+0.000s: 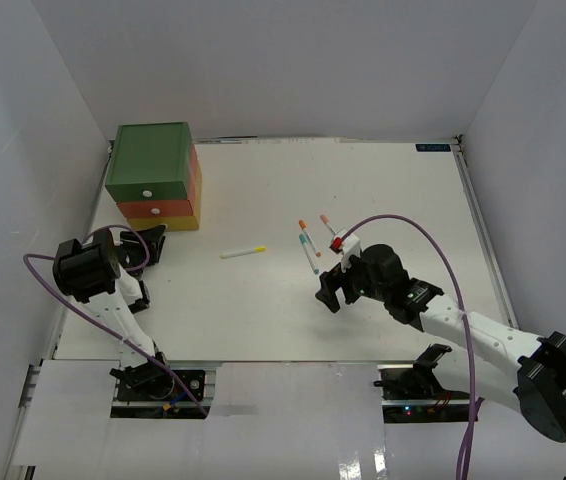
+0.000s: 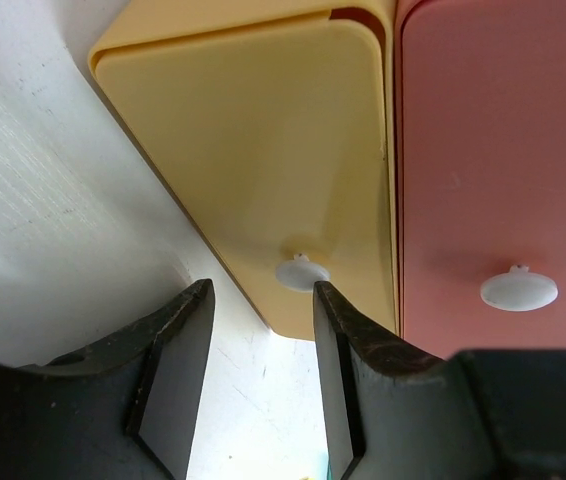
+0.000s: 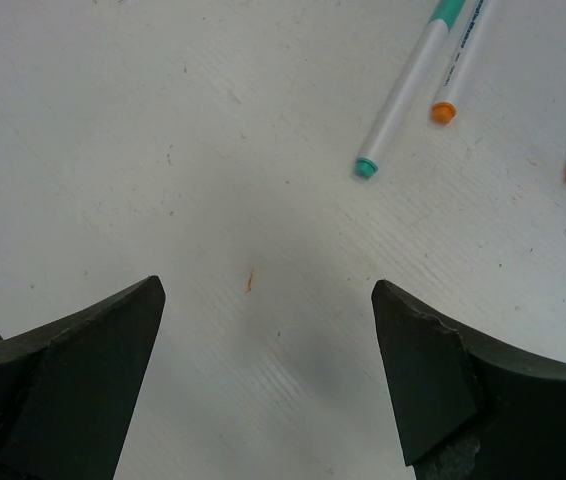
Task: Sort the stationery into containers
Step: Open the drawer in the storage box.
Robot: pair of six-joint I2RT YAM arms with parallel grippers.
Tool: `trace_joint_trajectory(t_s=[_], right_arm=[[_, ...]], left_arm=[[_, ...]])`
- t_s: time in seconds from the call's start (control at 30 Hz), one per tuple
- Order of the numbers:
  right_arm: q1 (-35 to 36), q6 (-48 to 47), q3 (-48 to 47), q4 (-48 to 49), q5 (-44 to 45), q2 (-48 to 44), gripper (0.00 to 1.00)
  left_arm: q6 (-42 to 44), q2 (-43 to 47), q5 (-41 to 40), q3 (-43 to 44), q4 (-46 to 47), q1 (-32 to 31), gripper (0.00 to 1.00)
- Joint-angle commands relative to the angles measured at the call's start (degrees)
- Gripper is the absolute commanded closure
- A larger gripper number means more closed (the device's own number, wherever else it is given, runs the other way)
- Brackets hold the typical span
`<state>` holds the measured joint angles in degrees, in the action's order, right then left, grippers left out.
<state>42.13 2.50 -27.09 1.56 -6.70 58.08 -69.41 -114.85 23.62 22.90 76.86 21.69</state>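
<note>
Left arm (image 1: 123, 305): rises from its base, folded back at the elbow, wrist directed forward and right.
Left gripper (image 2: 263, 345): 2 fingers (image 2: 175, 365) parted by a narrow gap, tips level.
Right arm (image 1: 483, 335): stretched low, reaching forward and left.
Right gripper (image 3: 268, 370): 2 dark pads (image 3: 83, 375) spread wide, tilted downward.

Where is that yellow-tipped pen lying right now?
In the top view, the yellow pen lies alone near the middle of the white table, right of the stacked drawers and left of the other pens.
</note>
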Motion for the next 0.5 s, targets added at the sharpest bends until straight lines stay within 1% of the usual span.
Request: trace_joint_trajectory(t_s=[0.0,0.2,0.47], right_arm=[[-0.03,-0.83,-1.30,2.30,-1.04,0.54,0.09],[-0.03,-0.92,-1.56,2.13,-1.74,1.33,0.09],[-0.03,-0.92,-1.65,1.86,-2.09,1.86,0.09]], left_arm=[[0.06,-0.55,0.91,0.22,11.29,0.28,0.45],[0.15,-0.64,0.99,-0.31,14.37,0.28,0.46],[-2.13,-1.78,0.20,-1.62,21.22,0.28,0.47]])
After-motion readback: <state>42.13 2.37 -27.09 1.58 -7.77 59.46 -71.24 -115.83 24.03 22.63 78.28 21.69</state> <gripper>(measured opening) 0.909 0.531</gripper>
